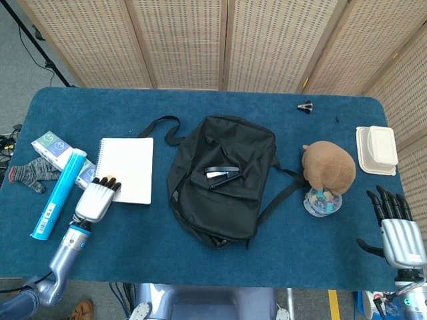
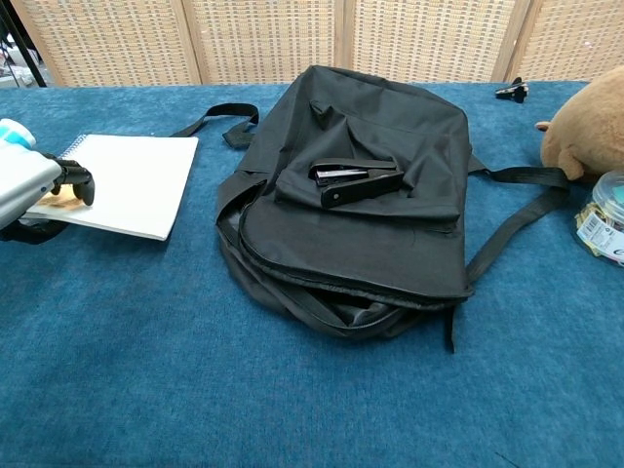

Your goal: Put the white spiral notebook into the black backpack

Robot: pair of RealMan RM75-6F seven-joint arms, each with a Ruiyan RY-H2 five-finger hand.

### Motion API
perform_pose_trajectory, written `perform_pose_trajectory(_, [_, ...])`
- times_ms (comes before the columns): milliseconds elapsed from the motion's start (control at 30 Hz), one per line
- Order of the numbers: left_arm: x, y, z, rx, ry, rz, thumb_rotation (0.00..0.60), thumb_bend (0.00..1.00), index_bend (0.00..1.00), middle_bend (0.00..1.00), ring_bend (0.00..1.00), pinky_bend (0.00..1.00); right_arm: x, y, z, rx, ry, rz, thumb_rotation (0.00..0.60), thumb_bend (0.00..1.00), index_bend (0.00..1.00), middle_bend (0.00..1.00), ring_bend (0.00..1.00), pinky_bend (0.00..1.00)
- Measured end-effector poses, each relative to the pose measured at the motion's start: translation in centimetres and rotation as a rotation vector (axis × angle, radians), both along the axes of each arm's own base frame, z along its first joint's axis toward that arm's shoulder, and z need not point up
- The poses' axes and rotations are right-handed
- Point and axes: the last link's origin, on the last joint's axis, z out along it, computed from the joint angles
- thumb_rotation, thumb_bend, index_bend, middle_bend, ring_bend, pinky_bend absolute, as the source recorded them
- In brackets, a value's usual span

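The white spiral notebook [image 1: 126, 169] [image 2: 124, 183] lies left of the black backpack [image 1: 223, 177] [image 2: 361, 205], and its near edge looks raised off the table. My left hand [image 1: 95, 200] [image 2: 29, 185] grips the notebook's near left corner, fingers curled over the cover. The backpack lies flat with its zipped mouth gaping toward me [image 2: 341, 310]. A black stapler [image 1: 222, 175] [image 2: 353, 180] rests on top of the backpack. My right hand [image 1: 398, 230] is open at the near right table edge, far from the bag, and shows only in the head view.
A brown plush toy [image 1: 328, 167] [image 2: 590, 132] and a small plastic jar [image 1: 322, 202] sit right of the backpack. A white clamshell box [image 1: 376, 150] is at the far right, a binder clip [image 1: 305, 105] at the back. A blue tube [image 1: 59, 193], boxes [image 1: 52, 148] and a glove [image 1: 30, 173] crowd the left edge.
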Motion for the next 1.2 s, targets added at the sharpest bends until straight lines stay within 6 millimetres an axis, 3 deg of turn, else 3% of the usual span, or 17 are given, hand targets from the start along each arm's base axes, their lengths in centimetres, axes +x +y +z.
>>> perform_pose_trajectory(300, [1.3, 2.3, 3.7, 0.086, -0.060, -0.065, 0.600, 0.53, 0.77, 0.61, 0.54, 0.59, 3.2, -2.2, -1.9, 0.228, -0.069, 0.115, 0.600, 0.00, 0.02, 0.01, 0.00, 0.00])
perform_pose_trajectory(633, [4.4, 3.9, 7.4, 0.121, -0.135, -0.099, 0.600, 0.57, 0.78, 0.62, 0.55, 0.59, 8.5, -5.5, -4.5, 0.399, -0.219, 0.218, 0.600, 0.00, 0.17, 0.17, 0.08, 0.07])
perform_pose_trajectory(833, [5.9, 5.0, 9.3, 0.144, -0.139, -0.107, 0.600, 0.57, 0.79, 0.62, 0.55, 0.59, 11.9, -6.6, -8.0, 0.524, -0.273, 0.235, 0.600, 0.00, 0.22, 0.21, 0.11, 0.08])
perform_pose_trajectory(1200, [6.5, 5.7, 10.2, 0.158, -0.158, -0.101, 0.600, 0.57, 0.79, 0.62, 0.55, 0.59, 16.1, -7.1, -13.5, 0.649, -0.287, 0.303, 0.600, 0.00, 0.23, 0.23, 0.13, 0.08])
